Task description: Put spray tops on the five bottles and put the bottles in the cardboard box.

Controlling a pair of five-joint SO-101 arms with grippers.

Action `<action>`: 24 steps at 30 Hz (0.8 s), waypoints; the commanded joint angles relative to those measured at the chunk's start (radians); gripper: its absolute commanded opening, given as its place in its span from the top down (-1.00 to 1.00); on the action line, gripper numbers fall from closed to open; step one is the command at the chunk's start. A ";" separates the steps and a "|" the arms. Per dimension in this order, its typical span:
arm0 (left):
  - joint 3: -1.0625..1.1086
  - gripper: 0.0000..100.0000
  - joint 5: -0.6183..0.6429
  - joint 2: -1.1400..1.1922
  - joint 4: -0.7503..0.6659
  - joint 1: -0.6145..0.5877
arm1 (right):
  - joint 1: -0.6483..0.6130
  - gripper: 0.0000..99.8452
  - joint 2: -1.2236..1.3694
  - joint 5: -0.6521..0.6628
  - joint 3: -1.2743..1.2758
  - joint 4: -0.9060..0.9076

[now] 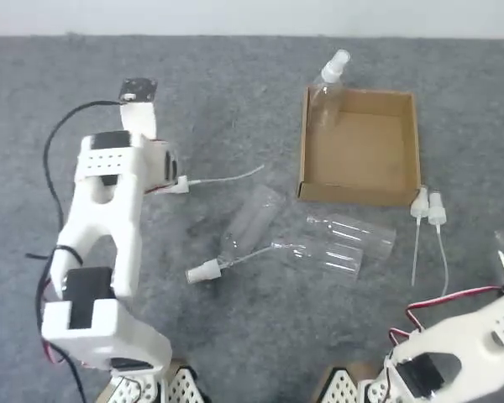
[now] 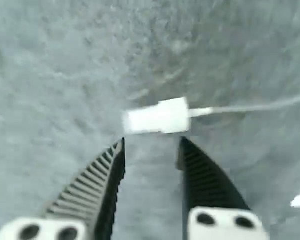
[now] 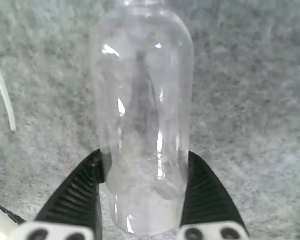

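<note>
Box holds one capped bottle.

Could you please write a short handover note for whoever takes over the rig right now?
Left pincer: open, just short of a loose spray top on the carpet.
Right pincer: shut on a clear bottle.
Done: one topped bottle leans in the cardboard box.
To do: three bottles lie before the box, one with a top at its neck, seating unclear; two loose tops lie beside the box. Top the rest and box them.
</note>
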 commanded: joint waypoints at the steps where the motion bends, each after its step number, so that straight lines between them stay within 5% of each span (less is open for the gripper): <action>1: -0.050 0.54 0.437 0.015 -0.044 0.046 | -0.012 0.98 -0.101 -0.009 -0.051 0.015; 4: -0.050 0.51 0.598 0.083 -0.137 0.041 | -0.007 0.98 -0.101 -0.008 -0.051 0.015; 11: -0.093 0.51 0.678 0.190 -0.158 0.011 | -0.015 0.98 -0.099 -0.008 -0.051 0.013; 19: -0.131 0.52 0.664 0.272 -0.138 0.012 | -0.021 0.98 -0.101 -0.005 -0.051 0.013; 24: -0.165 0.70 0.506 0.272 -0.078 0.023 | -0.018 0.98 -0.101 -0.003 -0.051 0.013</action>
